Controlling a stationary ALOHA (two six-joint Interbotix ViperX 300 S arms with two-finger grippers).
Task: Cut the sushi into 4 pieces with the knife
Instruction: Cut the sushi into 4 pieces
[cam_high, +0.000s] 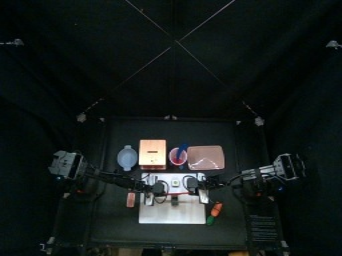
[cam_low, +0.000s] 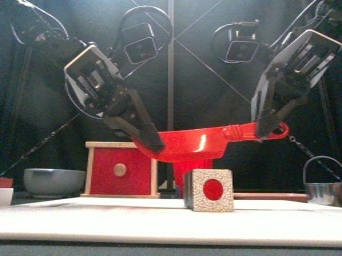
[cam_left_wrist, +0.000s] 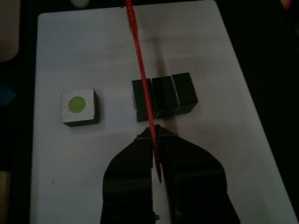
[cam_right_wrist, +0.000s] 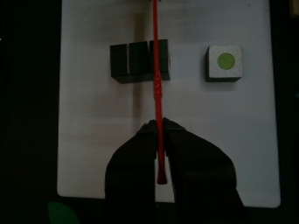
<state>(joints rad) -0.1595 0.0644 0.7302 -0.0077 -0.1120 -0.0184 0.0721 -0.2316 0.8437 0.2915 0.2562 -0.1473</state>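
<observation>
Both grippers are shut on one red toy knife (cam_low: 214, 145), one at each end. My left gripper (cam_low: 154, 140) comes in from the left and my right gripper (cam_low: 274, 125) from the right. The knife hangs just above the white cutting board (cam_left_wrist: 222, 52). Seen edge-on, the knife blade (cam_left_wrist: 138, 61) crosses over a dark green sushi roll (cam_left_wrist: 163, 94) of joined blocks. One cut sushi piece (cam_left_wrist: 77, 107) lies apart from the roll, green centre up. The right wrist view shows the same roll (cam_right_wrist: 135, 61), piece (cam_right_wrist: 225, 62) and blade (cam_right_wrist: 156, 87). From the front, a sushi block (cam_low: 209, 189) stands under the knife.
Behind the board stand a wooden box with a red drawer front (cam_low: 120, 168), a blue-grey bowl (cam_low: 54, 180) and a pink tray (cam_high: 205, 157). A small metal pot (cam_low: 321, 190) sits at the right. A small red thing (cam_high: 131, 200) lies beside the board's left edge.
</observation>
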